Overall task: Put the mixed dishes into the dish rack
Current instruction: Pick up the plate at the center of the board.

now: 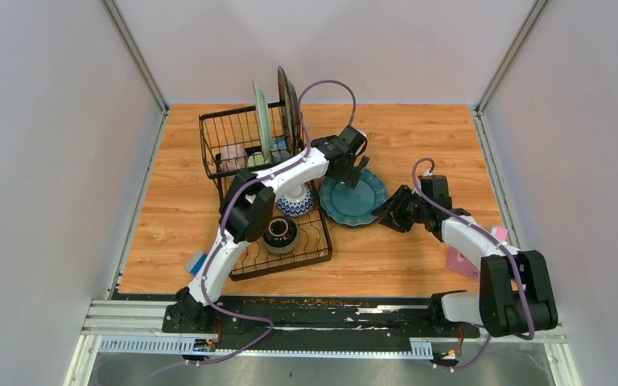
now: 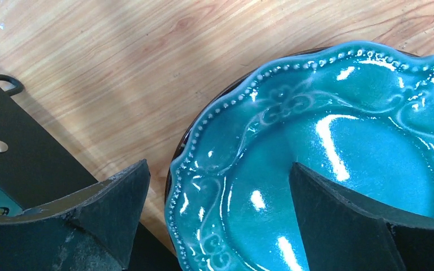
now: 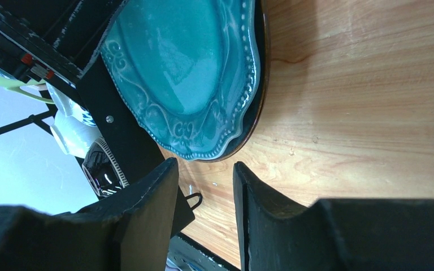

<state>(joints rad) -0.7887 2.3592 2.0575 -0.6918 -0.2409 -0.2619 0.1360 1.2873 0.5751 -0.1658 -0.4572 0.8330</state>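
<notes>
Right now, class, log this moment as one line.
left gripper: open, straddling rim of scalloped teal ceramic plate | right gripper: open, empty, beside plate | plate: outside black wire dish rack

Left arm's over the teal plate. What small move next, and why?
Probably lower the open left gripper straight down. Its fingers straddle the rim of the scalloped teal ceramic plate, one over the wooden table, one over the plate's well, seemingly above it; closing now might miss.
</notes>
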